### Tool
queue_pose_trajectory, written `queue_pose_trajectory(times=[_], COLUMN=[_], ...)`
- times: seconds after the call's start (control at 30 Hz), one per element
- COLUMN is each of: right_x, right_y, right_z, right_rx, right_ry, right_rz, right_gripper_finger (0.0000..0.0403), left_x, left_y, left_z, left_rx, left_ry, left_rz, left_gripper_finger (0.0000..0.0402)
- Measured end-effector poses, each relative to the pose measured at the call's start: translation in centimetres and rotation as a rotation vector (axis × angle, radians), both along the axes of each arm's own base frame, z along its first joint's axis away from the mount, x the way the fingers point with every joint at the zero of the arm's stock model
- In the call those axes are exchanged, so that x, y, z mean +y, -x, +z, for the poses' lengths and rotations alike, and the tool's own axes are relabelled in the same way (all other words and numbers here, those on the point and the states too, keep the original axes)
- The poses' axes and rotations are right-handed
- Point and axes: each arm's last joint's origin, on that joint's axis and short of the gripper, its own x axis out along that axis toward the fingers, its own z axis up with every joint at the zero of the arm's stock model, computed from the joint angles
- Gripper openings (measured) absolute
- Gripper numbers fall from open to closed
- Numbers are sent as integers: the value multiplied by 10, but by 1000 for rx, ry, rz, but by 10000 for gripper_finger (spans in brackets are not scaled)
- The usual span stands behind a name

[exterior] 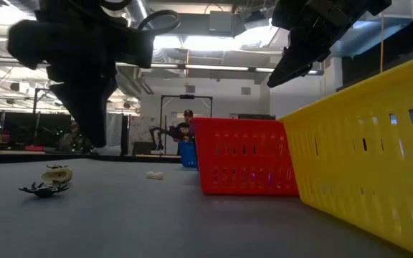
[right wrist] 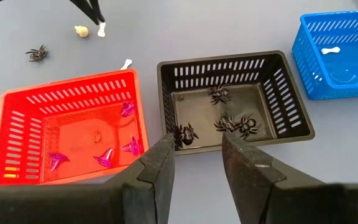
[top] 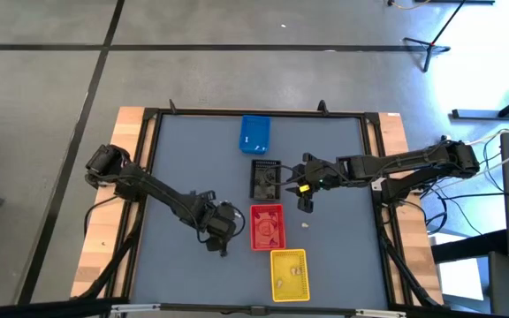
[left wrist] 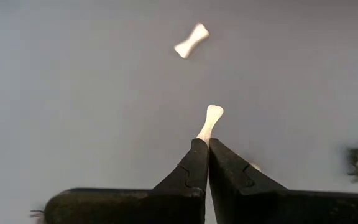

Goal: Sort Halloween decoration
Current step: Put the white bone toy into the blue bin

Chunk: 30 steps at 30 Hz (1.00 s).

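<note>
My left gripper (left wrist: pixel 208 142) (top: pixel 223 235) is over the bare table left of the red tray (top: pixel 268 227), shut on a white bone (left wrist: pixel 209 121). Around it on the table lie a second bone (left wrist: pixel 191 41) (right wrist: pixel 126 63), a cream skull (right wrist: pixel 81 30) (exterior: pixel 56 173) and a black spider (right wrist: pixel 37 53) (exterior: pixel 43 189). My right gripper (right wrist: pixel 197 140) (top: pixel 306 196) hangs open just right of the black tray (right wrist: pixel 297 112). Several spiders lie in that tray. The blue tray (right wrist: pixel 337 56) holds a bone (right wrist: pixel 331 51). My left gripper pinches one end of the white bone (left wrist: pixel 204 132) between its two fingertips, coming from above and pointing down. The bone runs on in line with the fingers and its free knob (left wrist: pixel 214 112) sticks out below them. Whether that knob touches the table, I cannot tell.
Purple witch hats (right wrist: pixel 128 147) lie in the red tray. The yellow tray (top: pixel 290 274) (exterior: pixel 364 158) stands nearest the table's near edge. One small white piece (top: pixel 306 225) lies right of the red tray. People show in the room behind the table (exterior: pixel 186 125).
</note>
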Motion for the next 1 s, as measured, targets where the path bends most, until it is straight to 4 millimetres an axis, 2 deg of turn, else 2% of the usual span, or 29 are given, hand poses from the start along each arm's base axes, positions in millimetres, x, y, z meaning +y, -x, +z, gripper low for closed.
queue_pose_trajectory(times=[0.47, 1.0], right_x=[0, 0], right_y=[0, 0], right_z=[0, 0], right_rx=[0, 0], right_ry=[0, 0], right_rz=[0, 0], right_gripper_finger=[134, 134], left_x=[23, 63], left_y=[-8, -17], left_z=[0, 0], left_rx=[7, 30], left_ry=[-38, -85], left_rz=[7, 30], left_gripper_finger=[0, 0])
